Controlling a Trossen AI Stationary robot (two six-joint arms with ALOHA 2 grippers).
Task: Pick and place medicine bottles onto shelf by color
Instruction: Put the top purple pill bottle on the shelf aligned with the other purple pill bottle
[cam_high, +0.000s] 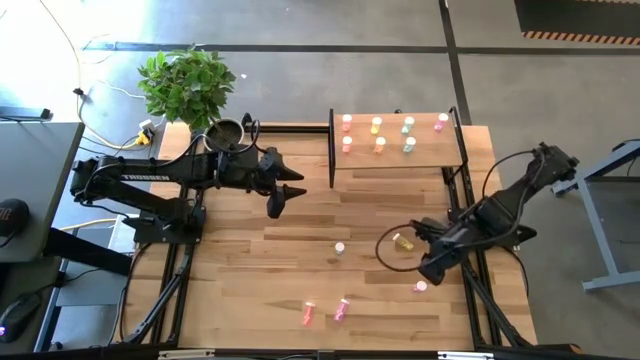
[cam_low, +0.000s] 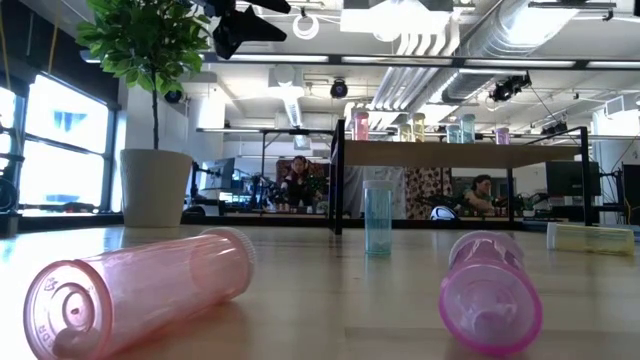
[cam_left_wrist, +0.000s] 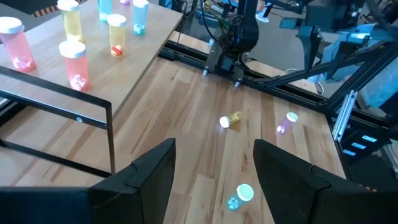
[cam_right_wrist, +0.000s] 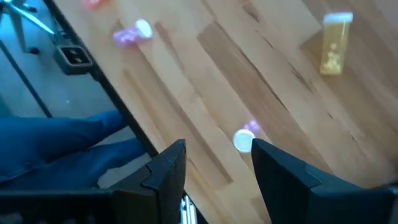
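**Ana:** Wooden table, concrete floor around it, a potted plant at the far left corner. The shelf stands at the far edge right of centre and carries seven medicine bottles, all upright in two rows.

**Ben:** And the ones left?

**Ana:** Five on the table. The magenta bottle stands on end well in from the right edge, its white cap up. The yellow bottle lies on its side a little farther in, long axis slanting between the right edge and the far edge. A pale bottle stands upright near the middle. Two pink bottles lie near the front edge, long axes roughly front to back.

**Ben:** Grippers?

**Ana:** The right gripper hovers between the yellow and the magenta, fingers spread, nothing between them. The left gripper hangs over the table just left of the shelf, likewise spread and empty.

**Ben:** Risks?

**Ana:** I'd judge the magenta one the likely target. It sits well in from the right edge, but a finger clipping it could tip it and send it rolling. The lying bottles would roll if nudged across their axes.
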